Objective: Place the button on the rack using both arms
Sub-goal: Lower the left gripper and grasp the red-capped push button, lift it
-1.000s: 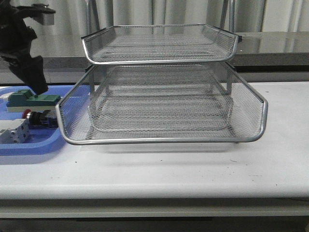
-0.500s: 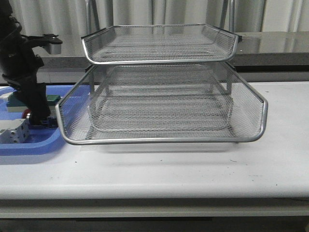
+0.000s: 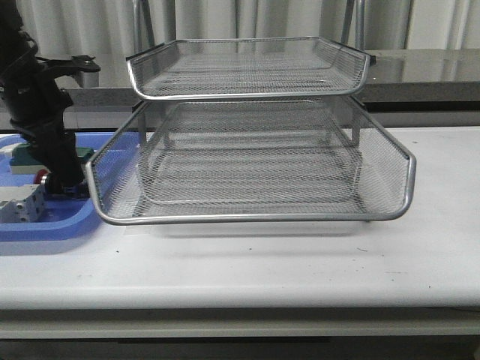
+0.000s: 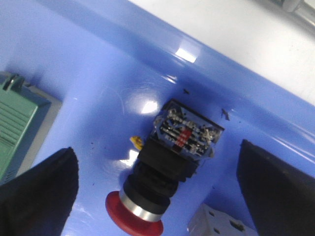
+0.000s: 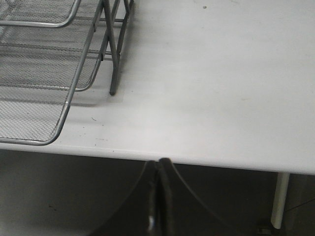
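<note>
The button (image 4: 165,169) lies on its side in the blue tray (image 4: 98,64), red cap to the left and blue-and-black rear block to the right. My left gripper (image 4: 157,194) is open; its black fingers (image 4: 37,191) stand on either side of the button without touching it. In the front view the left gripper (image 3: 64,184) is low in the tray at the far left, and only the red cap of the button (image 3: 41,178) shows beside it. The wire-mesh rack (image 3: 251,161) fills the table's middle. My right gripper (image 5: 161,166) is shut and empty, out past the table's front edge.
A green-and-beige block (image 4: 15,132) and a white terminal block (image 4: 216,226) lie close to the button in the tray. The tray's rim (image 3: 45,225) is clear of the rack's lower tier at the left. A rack leg (image 5: 114,73) stands on the white table (image 5: 211,73).
The left arm has come down and to the right, from above the green block to low in the tray around the button. The rack has not moved.
</note>
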You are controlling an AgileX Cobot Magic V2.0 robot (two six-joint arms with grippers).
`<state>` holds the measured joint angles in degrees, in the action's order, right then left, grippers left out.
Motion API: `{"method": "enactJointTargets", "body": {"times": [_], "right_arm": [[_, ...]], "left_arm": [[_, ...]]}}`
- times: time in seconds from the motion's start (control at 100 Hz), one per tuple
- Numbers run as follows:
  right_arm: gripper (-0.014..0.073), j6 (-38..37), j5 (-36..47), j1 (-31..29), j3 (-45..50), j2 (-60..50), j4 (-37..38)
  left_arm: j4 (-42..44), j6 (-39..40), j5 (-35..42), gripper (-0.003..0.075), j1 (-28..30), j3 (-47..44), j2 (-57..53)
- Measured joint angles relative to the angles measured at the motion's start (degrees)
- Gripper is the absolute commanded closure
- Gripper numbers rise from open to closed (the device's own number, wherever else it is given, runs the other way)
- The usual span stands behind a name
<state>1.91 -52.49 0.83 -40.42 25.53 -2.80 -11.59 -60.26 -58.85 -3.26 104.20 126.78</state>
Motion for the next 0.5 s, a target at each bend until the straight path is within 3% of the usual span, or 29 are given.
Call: {"method": "enactJointTargets", "body": {"times": [0.5], "right_arm": [[0.0664,0.0,0.0,0.0,0.0,0.0,0.0]], "left_arm": [[-1.0,0.0,0.3,0.0101,0.0,0.1,4.0]]}}
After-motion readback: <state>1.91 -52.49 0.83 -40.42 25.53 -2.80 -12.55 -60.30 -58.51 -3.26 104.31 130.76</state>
